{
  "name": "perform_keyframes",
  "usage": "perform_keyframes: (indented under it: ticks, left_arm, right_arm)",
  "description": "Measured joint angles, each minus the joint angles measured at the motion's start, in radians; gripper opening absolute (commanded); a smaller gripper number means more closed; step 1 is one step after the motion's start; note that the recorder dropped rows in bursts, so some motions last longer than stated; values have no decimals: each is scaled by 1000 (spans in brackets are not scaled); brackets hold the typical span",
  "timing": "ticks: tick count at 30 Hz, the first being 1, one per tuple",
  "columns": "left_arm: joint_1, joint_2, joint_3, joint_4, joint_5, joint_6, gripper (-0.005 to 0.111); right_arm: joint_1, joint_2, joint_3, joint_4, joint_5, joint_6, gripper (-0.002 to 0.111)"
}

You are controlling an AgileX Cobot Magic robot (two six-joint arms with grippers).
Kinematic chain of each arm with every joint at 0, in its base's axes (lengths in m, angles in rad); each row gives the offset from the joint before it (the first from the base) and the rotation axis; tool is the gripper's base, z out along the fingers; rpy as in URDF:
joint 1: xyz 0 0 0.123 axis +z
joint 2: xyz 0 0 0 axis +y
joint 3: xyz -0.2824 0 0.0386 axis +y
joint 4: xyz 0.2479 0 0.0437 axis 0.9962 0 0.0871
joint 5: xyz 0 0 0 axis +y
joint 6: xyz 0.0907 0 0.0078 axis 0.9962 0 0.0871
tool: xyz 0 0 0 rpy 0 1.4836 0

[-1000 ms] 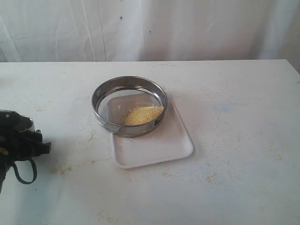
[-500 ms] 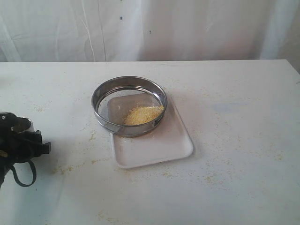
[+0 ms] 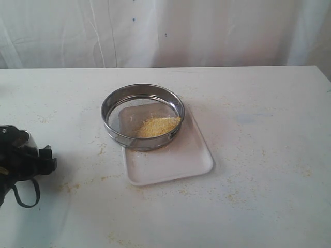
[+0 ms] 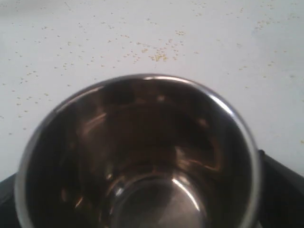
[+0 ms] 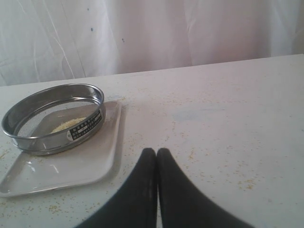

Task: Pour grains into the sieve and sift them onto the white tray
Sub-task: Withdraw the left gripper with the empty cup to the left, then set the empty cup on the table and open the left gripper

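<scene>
The sieve point(image 3: 129, 138) stands mouth-up on the far end of the tray point(image 3: 176, 160), mid-way across the bench point(image 3: 258, 129). The grains point(image 3: 158, 126) lie heaped on its mesh at the label side. The sieve is round and has no long axis. The tray's runs far-left to near-right in the exterior view. The left end effector point(image 3: 36, 155) sits well apart to the sieve's left, with the empty cup point(image 4: 142, 156) between its jaws; I cannot tell if it grips or has let go. The right end effector point(image 5: 156, 156) is clenched and empty, facing the sieve's label side, so it seems freer to take the rim.
</scene>
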Motion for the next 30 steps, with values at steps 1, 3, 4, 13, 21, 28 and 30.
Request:
perform_keyframes:
  ticks: [1,3,4,13,21,28,30]
  left_arm:
    - [0,-4,6,0,1,0,101]
    - [0,-14,15,0,3,-4,101]
    - [0,-22,19,0,3,-4,101]
    - [0,-68,35,0,3,-7,101]
    - [0,-122,133,0,3,-7,101]
    - [0,-211,247,15,5,-59,92]
    - [0,-248,282,25,5,-80,83]
  right_arm:
    - [0,0,0,0,0,0,0]
    - [0,0,0,0,0,0,0]
    - [0,0,0,0,0,0,0]
    - [0,0,0,0,0,0,0]
    - [0,0,0,0,0,0,0]
    - [0,0,0,0,0,0,0]
    - [0,0,0,0,0,0,0]
